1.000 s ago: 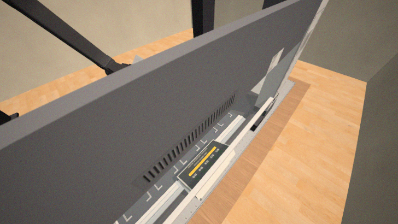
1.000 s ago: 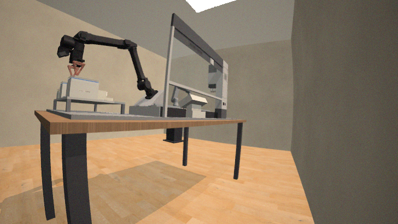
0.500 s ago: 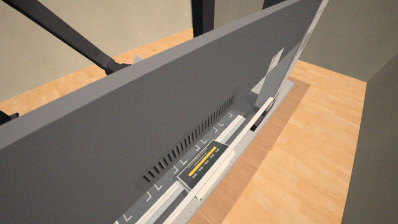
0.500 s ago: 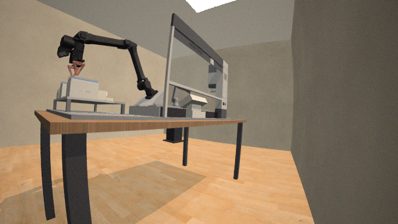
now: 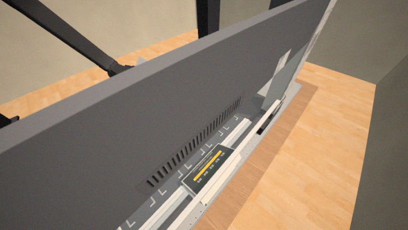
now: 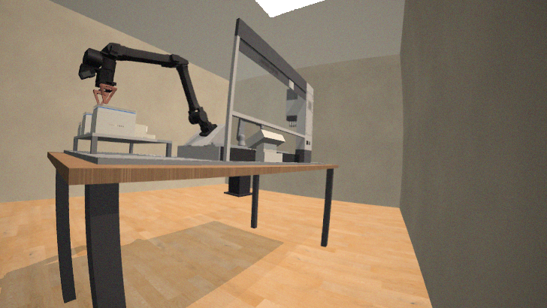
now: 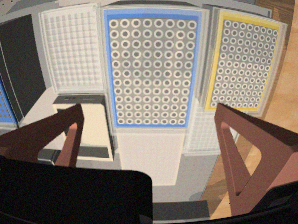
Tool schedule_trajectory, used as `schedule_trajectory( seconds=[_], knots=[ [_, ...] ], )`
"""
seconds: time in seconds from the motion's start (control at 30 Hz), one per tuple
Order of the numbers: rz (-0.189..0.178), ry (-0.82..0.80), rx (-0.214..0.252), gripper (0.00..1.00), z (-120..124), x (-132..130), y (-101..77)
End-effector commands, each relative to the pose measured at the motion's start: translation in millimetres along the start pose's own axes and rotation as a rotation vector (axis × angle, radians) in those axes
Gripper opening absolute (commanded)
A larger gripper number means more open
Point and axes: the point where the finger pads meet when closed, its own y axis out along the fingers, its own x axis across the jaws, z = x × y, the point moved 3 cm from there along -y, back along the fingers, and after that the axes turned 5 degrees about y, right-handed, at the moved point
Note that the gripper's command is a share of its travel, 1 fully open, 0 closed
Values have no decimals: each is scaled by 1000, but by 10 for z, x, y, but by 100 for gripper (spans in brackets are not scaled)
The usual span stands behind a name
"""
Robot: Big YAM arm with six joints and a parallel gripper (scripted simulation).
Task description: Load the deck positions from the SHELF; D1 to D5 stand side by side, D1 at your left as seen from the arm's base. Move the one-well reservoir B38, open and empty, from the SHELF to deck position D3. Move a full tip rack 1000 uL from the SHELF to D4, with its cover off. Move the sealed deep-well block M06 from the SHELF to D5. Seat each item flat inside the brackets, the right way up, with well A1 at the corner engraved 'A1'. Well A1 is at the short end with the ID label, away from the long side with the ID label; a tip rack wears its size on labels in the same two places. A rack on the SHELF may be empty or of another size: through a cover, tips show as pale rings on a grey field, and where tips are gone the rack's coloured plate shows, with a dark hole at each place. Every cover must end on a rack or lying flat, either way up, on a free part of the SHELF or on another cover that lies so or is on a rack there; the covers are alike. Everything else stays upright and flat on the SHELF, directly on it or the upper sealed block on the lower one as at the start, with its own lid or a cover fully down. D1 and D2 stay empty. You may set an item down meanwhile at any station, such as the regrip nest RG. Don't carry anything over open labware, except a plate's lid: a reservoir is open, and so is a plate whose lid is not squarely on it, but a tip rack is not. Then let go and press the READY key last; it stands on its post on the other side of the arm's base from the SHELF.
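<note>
My gripper point(image 7: 149, 110) is open and empty, and its two brown fingers frame the wrist view. Under it on the SHELF stands a covered tip rack with a blue rim point(image 7: 153, 63), showing pale rings on a grey field. To its right is a covered rack with a yellow rim point(image 7: 249, 63), also showing pale rings. To its left lies a white block with a fine grid top point(image 7: 72, 50), then a dark item point(image 7: 20, 63). In the exterior view the gripper point(image 6: 104, 95) hangs just above the tall rack point(image 6: 113, 120) on the SHELF point(image 6: 122, 139). No labels are readable.
A low cream item with a dark label point(image 7: 89, 125) lies near my left finger. In the top view a big grey panel point(image 5: 142, 114) hides most of the deck; white corner brackets point(image 5: 204, 150) and a dark plaque point(image 5: 208, 168) show below it. The instrument frame point(image 6: 267, 95) stands right of the arm.
</note>
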Motion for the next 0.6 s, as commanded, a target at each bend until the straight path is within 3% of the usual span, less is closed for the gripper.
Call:
schedule_trajectory(
  seconds=[0.0, 0.57],
  knots=[
    [-19, 25, -59, 100, 26, 54, -282],
    [-25, 30, -51, 100, 642, 467, -238]
  ],
)
